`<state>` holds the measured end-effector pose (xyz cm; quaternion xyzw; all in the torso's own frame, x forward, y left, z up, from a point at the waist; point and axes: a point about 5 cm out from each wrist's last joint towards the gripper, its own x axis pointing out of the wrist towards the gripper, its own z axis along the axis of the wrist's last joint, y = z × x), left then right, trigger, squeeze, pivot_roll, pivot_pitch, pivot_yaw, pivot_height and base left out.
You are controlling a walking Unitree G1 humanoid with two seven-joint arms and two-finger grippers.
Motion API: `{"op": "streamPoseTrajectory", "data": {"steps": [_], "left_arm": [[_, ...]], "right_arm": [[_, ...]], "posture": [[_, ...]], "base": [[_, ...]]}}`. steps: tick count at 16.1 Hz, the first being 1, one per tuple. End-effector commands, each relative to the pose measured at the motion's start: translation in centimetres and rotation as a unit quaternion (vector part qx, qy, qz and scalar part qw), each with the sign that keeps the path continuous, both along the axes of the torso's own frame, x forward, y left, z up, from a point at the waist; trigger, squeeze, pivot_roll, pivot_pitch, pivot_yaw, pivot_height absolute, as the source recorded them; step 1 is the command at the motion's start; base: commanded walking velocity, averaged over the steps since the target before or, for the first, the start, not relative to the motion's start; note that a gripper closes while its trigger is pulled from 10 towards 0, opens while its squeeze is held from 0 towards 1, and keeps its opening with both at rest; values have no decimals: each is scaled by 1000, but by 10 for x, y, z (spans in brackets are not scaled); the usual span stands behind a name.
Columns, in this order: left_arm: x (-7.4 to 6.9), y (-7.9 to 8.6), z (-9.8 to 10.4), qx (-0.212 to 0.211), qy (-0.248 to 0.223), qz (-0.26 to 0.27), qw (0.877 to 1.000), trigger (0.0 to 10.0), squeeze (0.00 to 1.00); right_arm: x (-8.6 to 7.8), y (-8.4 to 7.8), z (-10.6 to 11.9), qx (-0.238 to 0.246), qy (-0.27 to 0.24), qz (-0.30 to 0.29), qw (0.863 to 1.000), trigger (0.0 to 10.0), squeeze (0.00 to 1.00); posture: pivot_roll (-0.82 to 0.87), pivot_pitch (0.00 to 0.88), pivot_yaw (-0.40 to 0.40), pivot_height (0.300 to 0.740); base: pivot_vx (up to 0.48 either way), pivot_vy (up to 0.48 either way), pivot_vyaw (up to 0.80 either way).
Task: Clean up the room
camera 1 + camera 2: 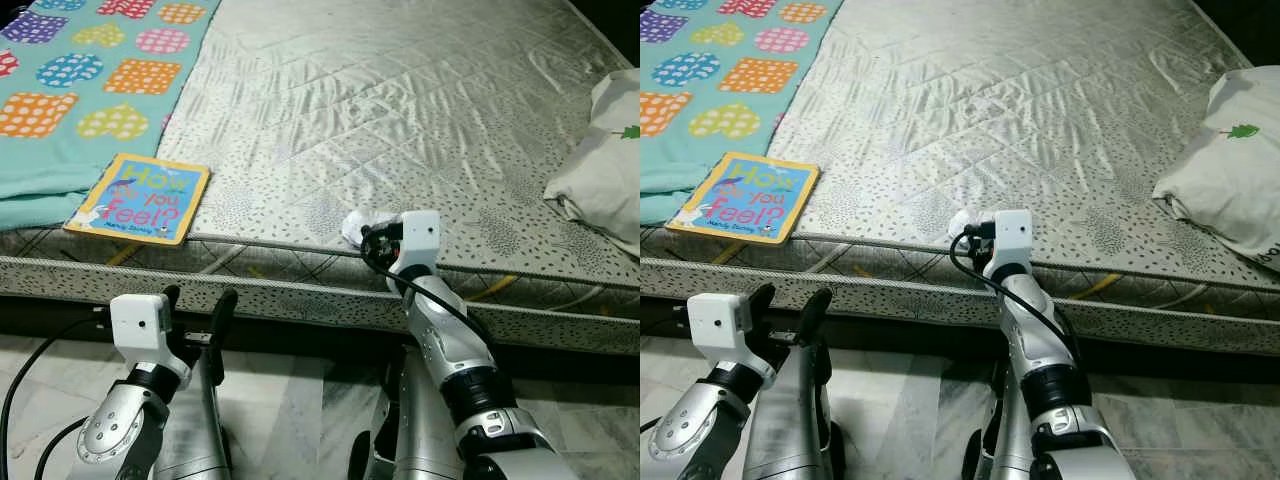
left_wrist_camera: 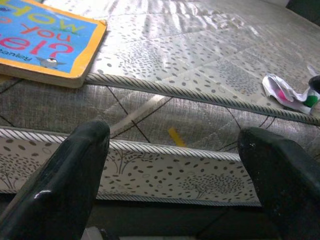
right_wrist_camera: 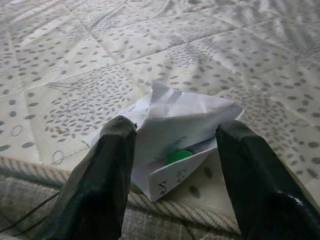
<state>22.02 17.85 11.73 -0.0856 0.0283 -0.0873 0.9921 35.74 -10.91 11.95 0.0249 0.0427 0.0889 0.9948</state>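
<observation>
Paper: a crumpled paper (image 3: 175, 130) is seen at the near edge of the mattress (image 1: 400, 120).
Right gripper (image 3: 175, 165): stretched forward, jaws apart around the paper.
Left gripper (image 1: 195, 315): held low before the mattress side, jaws apart.

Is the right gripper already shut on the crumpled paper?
No, the right gripper is open, its fingers on either side of the crumpled paper on the mattress.

Your left gripper (image 2: 175, 165) hangs spread before the mattress edge (image 2: 165, 145); a children's book (image 2: 47, 42) and crumpled paper (image 2: 287, 92) lie on top.
</observation>
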Motion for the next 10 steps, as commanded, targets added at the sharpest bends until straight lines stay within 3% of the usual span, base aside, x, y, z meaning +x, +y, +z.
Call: {"op": "streamPoseTrajectory", "data": {"steps": [1,2,3,7,8,9,10], "left_arm": [[-2,-1,1,-1,2,-6,1000,10000,0],[-2,-1,1,0,3,-6,1000,10000,0],[-2,0,1,-1,3,-6,1000,10000,0],[0,-1,1,-4,5,-5,1000,10000,0],[0,-1,0,-6,6,-5,1000,10000,0],[1,-1,0,-8,7,-6,1000,10000,0],[1,-2,0,-8,7,-6,1000,10000,0]], "right_arm": [[0,1,-1,0,6,-4,1000,10000,0],[0,3,-1,0,5,-4,1000,10000,94],[-1,6,-1,7,3,-2,1000,10000,1000],[1,3,6,26,5,-12,1000,10000,1000],[3,2,11,34,1,-15,999,10000,651],[5,3,18,38,-6,-18,999,10000,71],[6,4,20,39,-7,-20,999,10000,0]], "posture": [[142,184,-109,463],[142,184,-109,463],[143,185,-109,463],[140,180,-112,463],[139,179,-112,463],[137,177,-111,463],[137,176,-111,463]], "base": [[0,0,0],[0,0,0],[0,0,0],[0,0,0],[0,0,0],[0,0,0],[0,0,0]]}}
